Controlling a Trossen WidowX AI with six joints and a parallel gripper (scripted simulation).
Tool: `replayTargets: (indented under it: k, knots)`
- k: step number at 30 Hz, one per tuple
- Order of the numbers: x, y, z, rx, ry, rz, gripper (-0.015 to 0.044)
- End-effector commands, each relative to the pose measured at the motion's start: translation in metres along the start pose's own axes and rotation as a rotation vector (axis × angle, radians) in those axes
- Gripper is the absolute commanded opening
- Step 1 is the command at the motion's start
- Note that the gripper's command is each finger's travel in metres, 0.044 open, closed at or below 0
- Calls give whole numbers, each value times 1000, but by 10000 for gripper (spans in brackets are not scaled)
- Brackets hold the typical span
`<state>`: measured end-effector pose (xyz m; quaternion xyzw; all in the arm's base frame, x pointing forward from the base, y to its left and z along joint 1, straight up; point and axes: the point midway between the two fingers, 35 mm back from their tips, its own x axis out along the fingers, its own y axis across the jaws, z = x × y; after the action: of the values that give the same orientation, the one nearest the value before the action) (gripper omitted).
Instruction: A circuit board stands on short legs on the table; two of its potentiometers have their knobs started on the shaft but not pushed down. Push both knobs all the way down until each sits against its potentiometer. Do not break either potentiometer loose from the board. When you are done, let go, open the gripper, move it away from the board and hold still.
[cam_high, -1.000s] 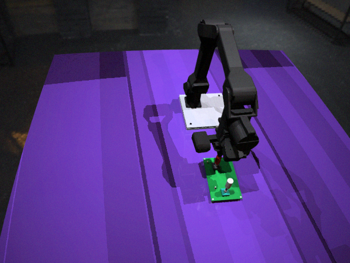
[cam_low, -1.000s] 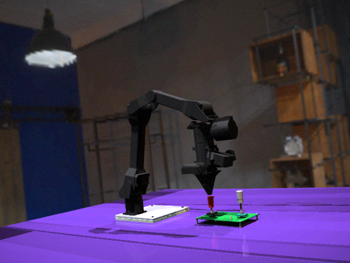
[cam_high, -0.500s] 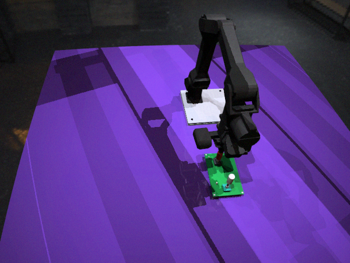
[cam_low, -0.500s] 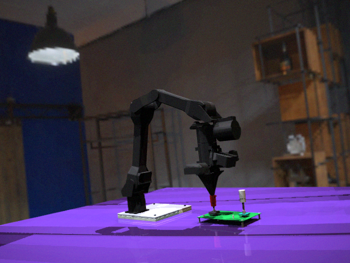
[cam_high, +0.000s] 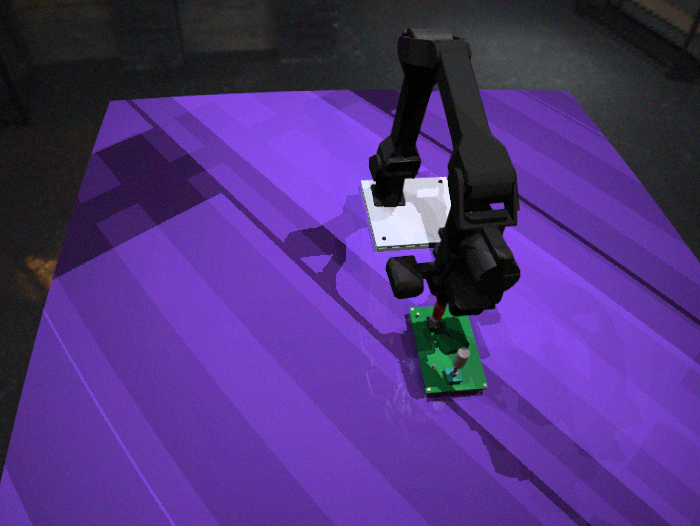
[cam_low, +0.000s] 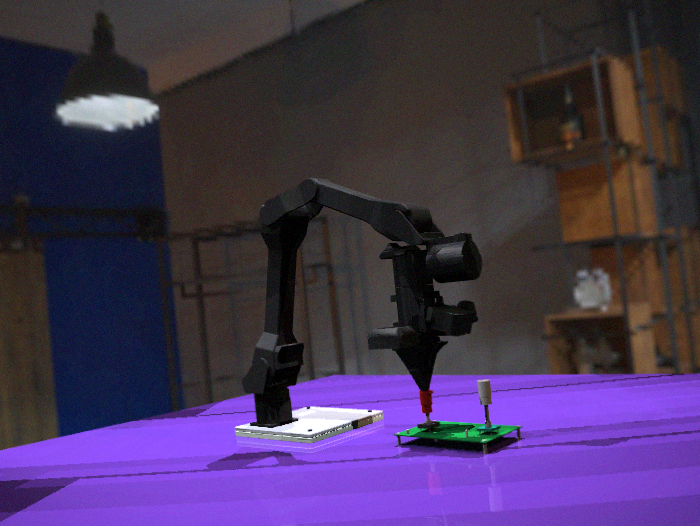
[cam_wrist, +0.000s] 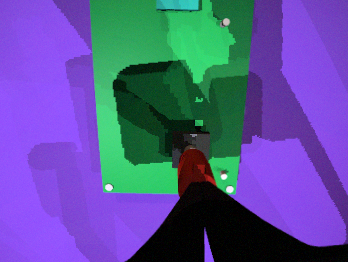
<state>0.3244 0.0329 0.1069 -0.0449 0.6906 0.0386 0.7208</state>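
The green circuit board (cam_high: 441, 386) (cam_low: 449, 434) (cam_wrist: 108, 135) stands on short legs. My gripper (cam_high: 440, 301) (cam_low: 424, 389) (cam_wrist: 200, 190) is shut and empty, its tips against the top of the red knob (cam_high: 438, 312) (cam_low: 426, 402) (cam_wrist: 194, 171). A short piece of shaft shows between the red knob and its dark potentiometer (cam_low: 427, 424) (cam_wrist: 203, 145). The off-white knob (cam_high: 462, 356) (cam_low: 484, 390) stands high on its shaft (cam_low: 487, 413), well above the teal potentiometer (cam_high: 453, 376) (cam_wrist: 178, 4). That knob is outside the wrist view.
The white base plate (cam_high: 396, 227) (cam_low: 305, 433) under the arm lies behind the board. A small pin (cam_high: 433, 366) (cam_low: 466, 432) (cam_wrist: 226, 22) stands up from the board near the teal potentiometer. Another pin (cam_wrist: 223, 176) stands beside the dark one.
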Motion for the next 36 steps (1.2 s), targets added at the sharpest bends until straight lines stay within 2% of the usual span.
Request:
replayTargets:
  k: [1,36]
  knots:
    - [0,1,0,4,0,6,0]
    - [9,1,0,4,0,6,0]
